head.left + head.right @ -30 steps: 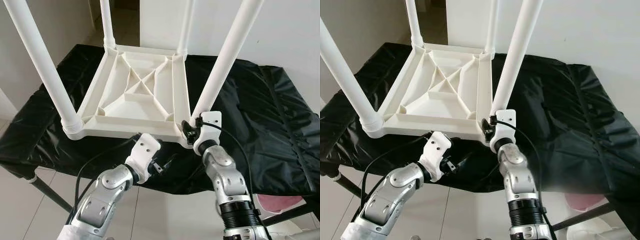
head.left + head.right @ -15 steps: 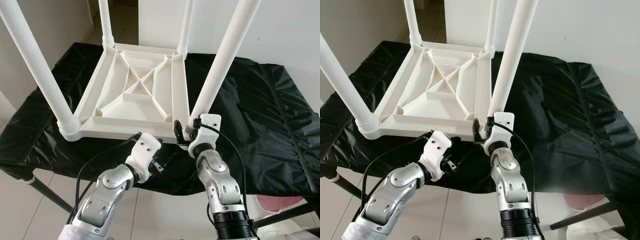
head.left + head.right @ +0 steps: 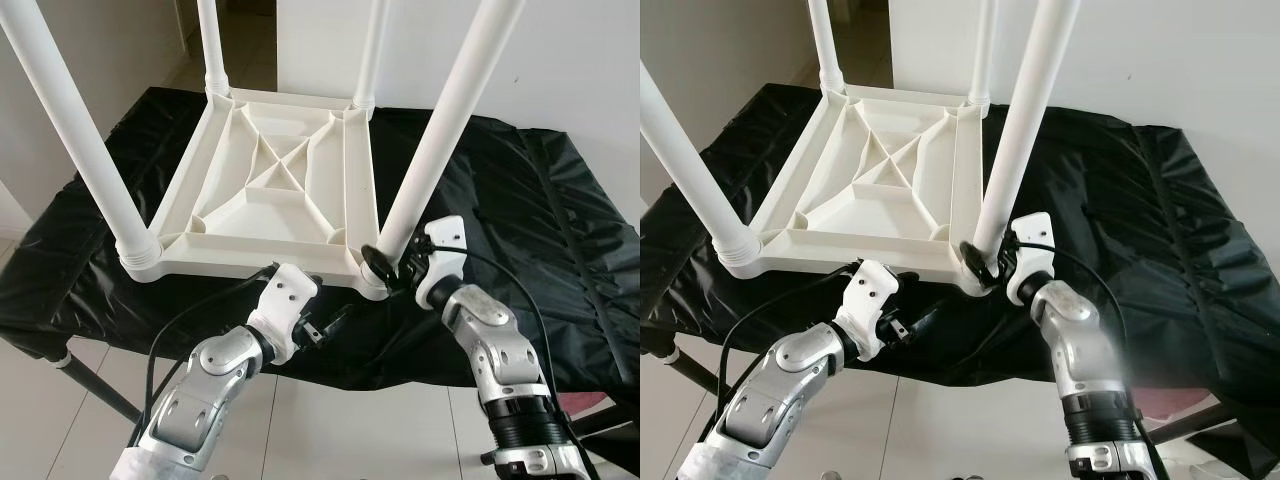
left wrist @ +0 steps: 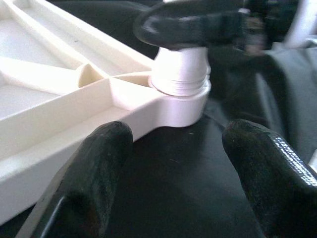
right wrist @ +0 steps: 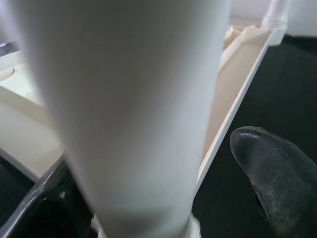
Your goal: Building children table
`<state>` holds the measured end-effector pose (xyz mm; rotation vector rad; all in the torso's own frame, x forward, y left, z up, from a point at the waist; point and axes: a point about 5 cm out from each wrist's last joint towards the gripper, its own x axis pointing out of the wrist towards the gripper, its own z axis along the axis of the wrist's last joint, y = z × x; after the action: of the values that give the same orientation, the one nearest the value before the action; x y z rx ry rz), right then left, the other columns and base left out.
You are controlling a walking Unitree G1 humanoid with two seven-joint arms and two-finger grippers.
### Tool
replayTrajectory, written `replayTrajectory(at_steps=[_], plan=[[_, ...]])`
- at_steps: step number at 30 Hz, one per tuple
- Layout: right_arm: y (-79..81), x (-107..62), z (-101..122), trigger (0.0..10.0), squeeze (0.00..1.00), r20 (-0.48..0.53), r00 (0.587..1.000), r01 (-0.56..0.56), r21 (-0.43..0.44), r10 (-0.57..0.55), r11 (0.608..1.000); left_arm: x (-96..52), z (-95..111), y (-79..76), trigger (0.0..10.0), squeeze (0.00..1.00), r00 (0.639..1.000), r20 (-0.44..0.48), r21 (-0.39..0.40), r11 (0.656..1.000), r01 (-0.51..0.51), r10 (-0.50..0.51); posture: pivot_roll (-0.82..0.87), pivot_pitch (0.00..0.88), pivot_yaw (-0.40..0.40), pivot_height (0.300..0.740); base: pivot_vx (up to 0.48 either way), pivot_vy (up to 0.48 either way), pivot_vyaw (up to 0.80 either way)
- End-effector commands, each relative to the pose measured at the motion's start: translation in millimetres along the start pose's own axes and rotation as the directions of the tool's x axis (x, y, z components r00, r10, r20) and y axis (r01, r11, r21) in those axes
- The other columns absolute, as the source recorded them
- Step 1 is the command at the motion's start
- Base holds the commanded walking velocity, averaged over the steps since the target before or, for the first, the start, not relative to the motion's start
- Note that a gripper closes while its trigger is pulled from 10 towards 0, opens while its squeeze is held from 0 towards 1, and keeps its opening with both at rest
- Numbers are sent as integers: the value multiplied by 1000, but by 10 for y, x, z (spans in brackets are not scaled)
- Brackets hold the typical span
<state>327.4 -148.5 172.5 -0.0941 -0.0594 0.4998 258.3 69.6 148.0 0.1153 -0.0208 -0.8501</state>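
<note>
All 4 legs are standing in the upturned white tabletop (image 3: 270,190) on the black-covered bench (image 3: 540,210). The right gripper (image 3: 385,262) is closing around the near-right leg (image 3: 430,150) at its socket (probably seating it), while the left gripper (image 4: 173,144), jaws wide and empty, is hovering just before that corner.

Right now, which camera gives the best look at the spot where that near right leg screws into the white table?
The left wrist view: the leg's threaded socket is close and sharp, the right gripper around it. Both eye views show it small; the right wrist view shows blurred leg.
</note>
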Motion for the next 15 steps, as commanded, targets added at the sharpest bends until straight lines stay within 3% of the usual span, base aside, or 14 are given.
replayTrajectory(at_steps=[1, 4, 11, 12, 13, 14, 15], plan=[[35, 58, 4, 10000, 0, -1, 994, -113, -44, 113, 993, -28, 20, -114, 10000, 0, 992, 19, -15, 992, 127, -127, -2, 82, -27, 740, 0, 0, 0], [65, 118, -18, 10000, 0, -21, 982, -187, -62, 186, 980, -29, 26, -101, 10000, 0, 992, 18, -7, 992, 123, -123, 6, 86, -27, 740, 0, 0, 0], [64, 191, -126, 10000, 0, -73, 968, -245, -88, 239, 965, -32, 30, -43, 10000, 0, 995, 8, 19, 995, 100, -100, 18, 82, -29, 740, 0, 0, 0], [65, 190, -166, 6784, 0, -89, 966, -253, -106, 244, 962, -33, 39, -29, 10000, 0, 996, 9, 31, 995, 90, -90, 19, 82, -28, 740, 0, 0, 0], [65, 190, -166, 6784, 0, -89, 966, -253, -106, 244, 962, -33, 39, -29, 10000, 0, 996, 9, 31, 995, 90, -90, 19, 82, -28, 740, 0, 0, 0], [69, 179, -216, 2510, 0, -105, 962, -263, -107, 252, 959, -34, 42, -11, 10000, 0, 997, 9, 38, 996, 74, -75, 28, 84, -34, 740, 0, 0, 0], [69, 179, -216, 2510, 0, -105, 962, -263, -107, 252, 959, -34, 42, -11, 10000, 0, 997, 9, 38, 996, 74, -75, 28, 84, -34, 740, 0, 0, 0]])
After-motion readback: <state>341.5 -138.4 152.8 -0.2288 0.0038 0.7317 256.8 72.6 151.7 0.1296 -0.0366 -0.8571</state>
